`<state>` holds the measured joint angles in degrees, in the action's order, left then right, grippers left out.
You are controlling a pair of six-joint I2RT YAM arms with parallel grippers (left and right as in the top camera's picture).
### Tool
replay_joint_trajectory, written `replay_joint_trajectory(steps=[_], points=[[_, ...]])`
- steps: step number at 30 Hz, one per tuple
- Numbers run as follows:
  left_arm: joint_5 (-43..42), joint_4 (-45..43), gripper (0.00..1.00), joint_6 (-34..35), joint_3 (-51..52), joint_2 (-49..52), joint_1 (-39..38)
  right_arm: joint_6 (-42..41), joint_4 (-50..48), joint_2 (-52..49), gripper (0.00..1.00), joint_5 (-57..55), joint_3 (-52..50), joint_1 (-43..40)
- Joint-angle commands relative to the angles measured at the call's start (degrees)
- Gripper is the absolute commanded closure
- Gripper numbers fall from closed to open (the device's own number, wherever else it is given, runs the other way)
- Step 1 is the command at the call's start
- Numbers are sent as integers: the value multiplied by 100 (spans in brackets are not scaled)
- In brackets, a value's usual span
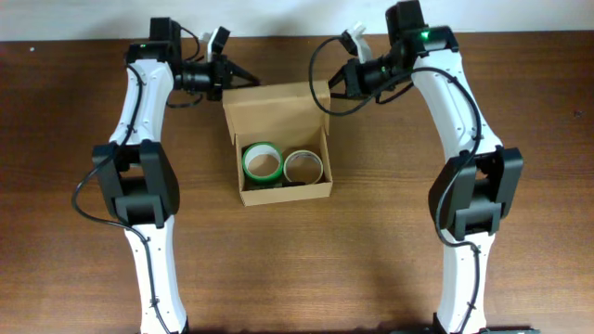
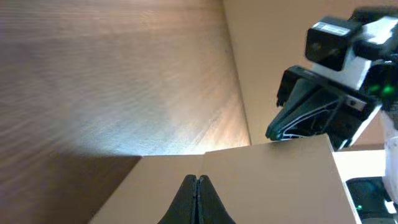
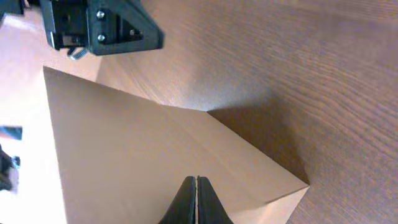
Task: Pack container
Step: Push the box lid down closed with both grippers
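Observation:
The container (image 1: 275, 108), a tan cardboard box, stands at the table's middle with its flap lid raised at the back. Inside lie a green tape roll (image 1: 262, 162) and a pale tape roll (image 1: 304, 167). My left gripper (image 1: 249, 79) sits at the lid's far left corner, shut with nothing between its fingers. My right gripper (image 1: 328, 89) is at the lid's far right corner, also shut and empty. In the left wrist view the shut left gripper (image 2: 197, 181) points at the lid (image 2: 267, 186). The right wrist view shows the shut right gripper (image 3: 196, 181) against the lid (image 3: 124, 155).
The wooden table (image 1: 520, 278) spreads bare on all sides of the box. Both arms reach in from the near edge and bend toward the box's back. A pale wall runs behind the table's far edge (image 1: 278, 17).

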<state>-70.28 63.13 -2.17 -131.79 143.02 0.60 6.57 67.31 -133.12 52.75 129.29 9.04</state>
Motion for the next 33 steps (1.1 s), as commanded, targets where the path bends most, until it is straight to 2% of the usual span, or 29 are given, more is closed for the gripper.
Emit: replay_joint_trajectory(steps=[1, 10, 22, 29, 33], points=[[179, 199, 99, -210, -151, -437, -175, 417, 127, 125, 96, -249, 232, 131], [1296, 1672, 98, -1215, -151, -833, -264, 686, 756, 249, 96, -1021, 232, 367], [3067, 3069, 98, -1705, -151, -1440, -422, 776, 1478, 1154, 96, -2208, 232, 981], [3967, 3357, 99, -1561, -28, -1755, -850, 824, 2439, 1296, 96, -2970, 229, 1279], [5329, 3357, 98, -1043, -24, -2061, -1198, 817, 2951, 1303, 96, -3471, 229, 1499]])
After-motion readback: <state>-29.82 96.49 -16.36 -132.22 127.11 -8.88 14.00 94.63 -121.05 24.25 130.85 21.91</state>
